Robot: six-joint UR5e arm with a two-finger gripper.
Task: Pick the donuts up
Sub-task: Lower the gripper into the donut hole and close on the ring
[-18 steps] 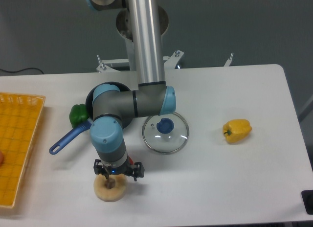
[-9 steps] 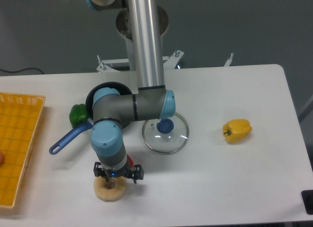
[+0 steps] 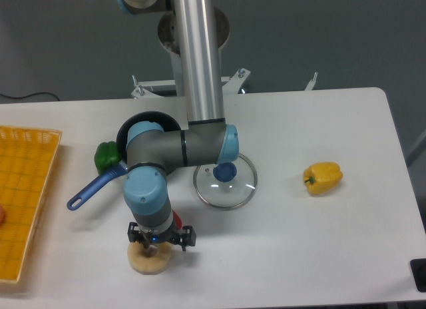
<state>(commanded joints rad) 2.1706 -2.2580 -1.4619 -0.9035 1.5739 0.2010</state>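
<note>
Donut (image 3: 148, 258): lower left of frame, flat on the tabletop (image 3: 319, 242). Pincer (image 3: 152, 250): directly above, one finger seemingly in the hole (for a rim grip); released, not clenched.

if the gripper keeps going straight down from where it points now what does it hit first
The donut. The gripper points down right over it, fingers at or in the centre hole; whether they already touch is unclear from this view. Below the donut is only the table.

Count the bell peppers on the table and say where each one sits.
2 clearly: a green pepper by the pan, left of the arm, and a yellow pepper alone on the right. Something red behind the wrist may be a third, mostly hidden.
</note>
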